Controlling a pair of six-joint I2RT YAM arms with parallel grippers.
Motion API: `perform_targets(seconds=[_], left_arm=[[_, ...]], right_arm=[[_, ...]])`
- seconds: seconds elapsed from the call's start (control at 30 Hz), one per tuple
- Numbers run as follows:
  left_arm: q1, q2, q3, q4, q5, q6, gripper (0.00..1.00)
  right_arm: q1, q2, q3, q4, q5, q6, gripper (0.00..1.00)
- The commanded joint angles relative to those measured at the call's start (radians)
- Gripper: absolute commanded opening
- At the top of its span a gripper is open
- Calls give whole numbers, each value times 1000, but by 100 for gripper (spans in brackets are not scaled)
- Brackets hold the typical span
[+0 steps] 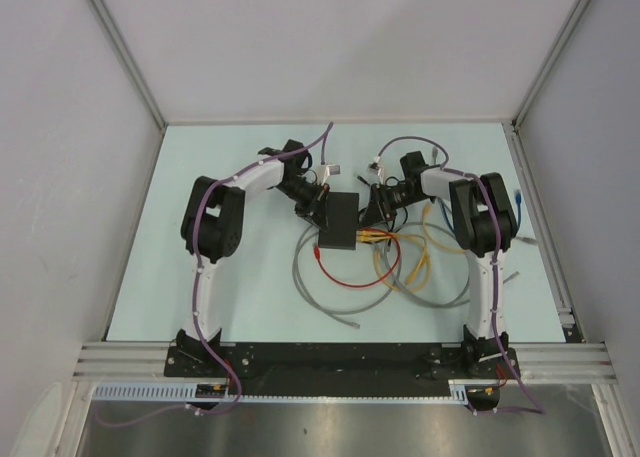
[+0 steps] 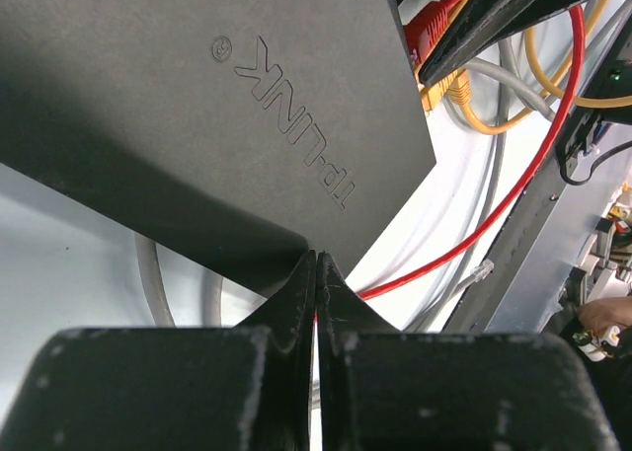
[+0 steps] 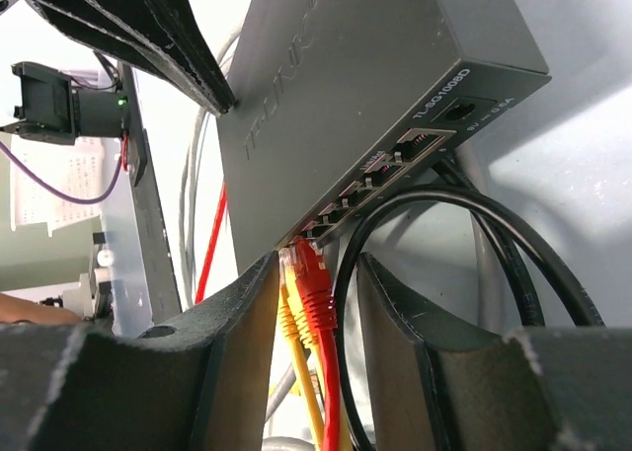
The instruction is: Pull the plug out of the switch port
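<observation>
The switch [image 1: 340,220] is a flat black box in the middle of the table. It also shows in the left wrist view [image 2: 227,106] and the right wrist view [image 3: 375,76]. A red plug [image 3: 316,278] and yellow plugs [image 3: 288,293] sit in its row of sockets, and also show in the top view [image 1: 368,235]. My right gripper [image 3: 314,268] is open, with a finger on each side of the red and yellow plugs, not pinching them. My left gripper [image 2: 316,259] is shut and empty, its tips against the switch's edge on the opposite side [image 1: 316,209].
A black cable [image 3: 449,234] loops past the switch beside my right finger. Grey [image 1: 330,297], red [image 1: 350,277] and yellow [image 1: 420,262] cables lie coiled on the table in front of the switch. A loose clear plug [image 2: 481,270] lies near the red cable.
</observation>
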Motion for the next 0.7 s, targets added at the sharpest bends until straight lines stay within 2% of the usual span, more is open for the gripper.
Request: perform_targets(seconds=[0.0,0.23,0.37,0.67], left_arm=[[-9,30,17,24,-78,22,0],[-13,30,17,24,-89,23,0],[-13,28,17,24,-89,23,0],[-15,36,20,28,-91,22,0]], right_arm=[[20,22,38,12,-9,21,41],[25,31,41,27,39,41,38],[29,54,73,-22,43,21,30],[48,48,74,-29,124,9,25]])
